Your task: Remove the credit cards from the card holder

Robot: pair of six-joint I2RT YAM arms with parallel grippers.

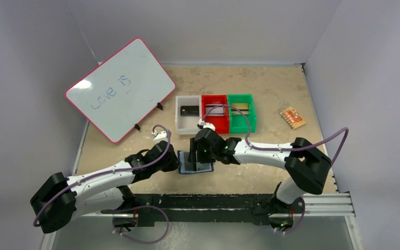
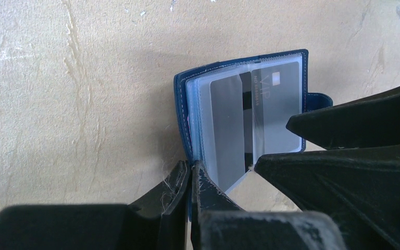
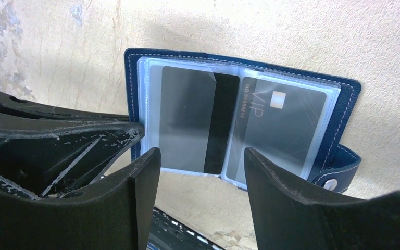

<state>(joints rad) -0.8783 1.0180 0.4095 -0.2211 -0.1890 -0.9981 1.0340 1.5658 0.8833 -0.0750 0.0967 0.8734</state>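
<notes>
The navy-blue card holder (image 3: 348,98) lies open on the table, its clear sleeves facing up. In the sleeves sit a grey card with a black stripe (image 3: 187,120) and a grey VIP card (image 3: 284,125). The snap tab (image 3: 333,183) sticks out at the holder's right. My left gripper (image 2: 191,169) is shut on the edge of the holder's left cover (image 2: 183,112). My right gripper (image 3: 202,156) is open, its fingertips over the sleeves, with nothing between them. From above, both grippers meet over the card holder (image 1: 204,167).
Behind the holder stand a white bin (image 1: 181,123), a red bin (image 1: 220,125) and a green bin (image 1: 250,124), each with a card in it. An orange patterned piece (image 1: 292,117) lies at the back right. A whiteboard (image 1: 120,88) leans at the back left.
</notes>
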